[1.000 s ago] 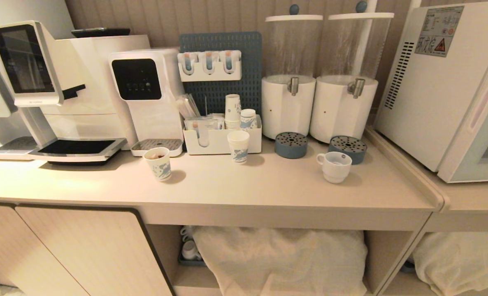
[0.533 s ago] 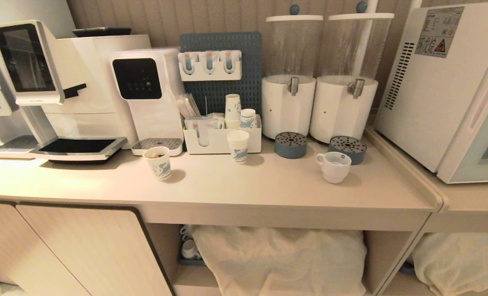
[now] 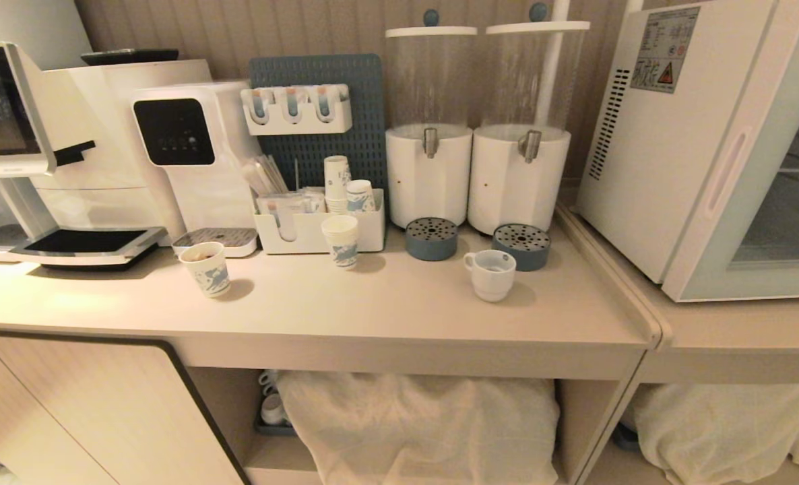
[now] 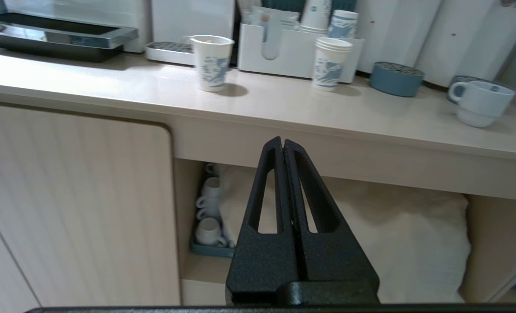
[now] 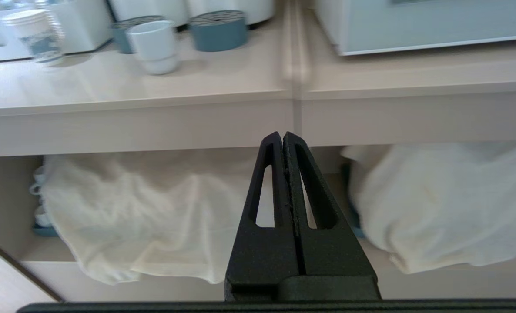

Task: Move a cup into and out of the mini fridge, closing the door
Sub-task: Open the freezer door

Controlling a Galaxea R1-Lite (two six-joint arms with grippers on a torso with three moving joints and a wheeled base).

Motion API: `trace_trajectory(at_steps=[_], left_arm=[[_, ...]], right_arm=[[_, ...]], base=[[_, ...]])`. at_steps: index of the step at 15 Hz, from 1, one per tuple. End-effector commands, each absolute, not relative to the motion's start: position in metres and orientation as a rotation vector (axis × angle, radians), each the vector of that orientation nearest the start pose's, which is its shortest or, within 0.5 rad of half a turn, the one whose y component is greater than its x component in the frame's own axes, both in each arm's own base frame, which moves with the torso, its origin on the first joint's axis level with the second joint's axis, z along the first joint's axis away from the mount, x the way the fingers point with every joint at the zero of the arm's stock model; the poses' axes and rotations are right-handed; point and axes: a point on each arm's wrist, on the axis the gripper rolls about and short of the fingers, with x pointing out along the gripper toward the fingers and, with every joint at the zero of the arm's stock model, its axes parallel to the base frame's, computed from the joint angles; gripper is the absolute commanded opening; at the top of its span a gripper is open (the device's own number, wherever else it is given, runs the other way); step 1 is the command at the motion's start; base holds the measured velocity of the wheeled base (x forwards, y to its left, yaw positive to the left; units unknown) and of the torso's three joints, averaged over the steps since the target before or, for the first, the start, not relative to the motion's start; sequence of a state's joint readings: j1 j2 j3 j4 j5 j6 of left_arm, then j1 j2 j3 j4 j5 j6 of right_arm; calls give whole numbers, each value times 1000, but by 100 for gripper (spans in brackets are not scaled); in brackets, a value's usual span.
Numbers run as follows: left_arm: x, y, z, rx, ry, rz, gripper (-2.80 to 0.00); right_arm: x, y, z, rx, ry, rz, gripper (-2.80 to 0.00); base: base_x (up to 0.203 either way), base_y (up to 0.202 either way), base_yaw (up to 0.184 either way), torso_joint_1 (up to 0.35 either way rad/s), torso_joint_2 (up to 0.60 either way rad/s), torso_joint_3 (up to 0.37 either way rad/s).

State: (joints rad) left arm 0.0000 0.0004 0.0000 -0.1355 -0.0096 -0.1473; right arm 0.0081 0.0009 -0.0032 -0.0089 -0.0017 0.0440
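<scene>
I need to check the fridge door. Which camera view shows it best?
The head view: the door appears with its frame and glass window. The right wrist view shows only its lower edge. The left wrist view shows none.

Two clear-topped drink dispensers [image 3: 477,128] stand at the back of the tabletop [image 3: 386,303], a round blue drip tray [image 3: 431,238] before each. A white organiser [image 3: 305,229] holds stacked paper cups [image 3: 337,183]. A white cloth [image 3: 420,424] fills the shelf below.
</scene>
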Motion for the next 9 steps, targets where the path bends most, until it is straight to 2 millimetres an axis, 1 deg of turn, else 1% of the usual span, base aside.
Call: trace_trajectory(at_steps=[1,9], left_arm=[[-21,0,78,-148,-99,-17,-280],[-21,0,78,-147,-100,-18,-280]], right_arm=[[-23,0,77,45,-9,8,-280],[-23,0,77,45,-7,8,-280]], base=[[0,-188,3,2,2,4],[0,-192,1,2,-1,1]])
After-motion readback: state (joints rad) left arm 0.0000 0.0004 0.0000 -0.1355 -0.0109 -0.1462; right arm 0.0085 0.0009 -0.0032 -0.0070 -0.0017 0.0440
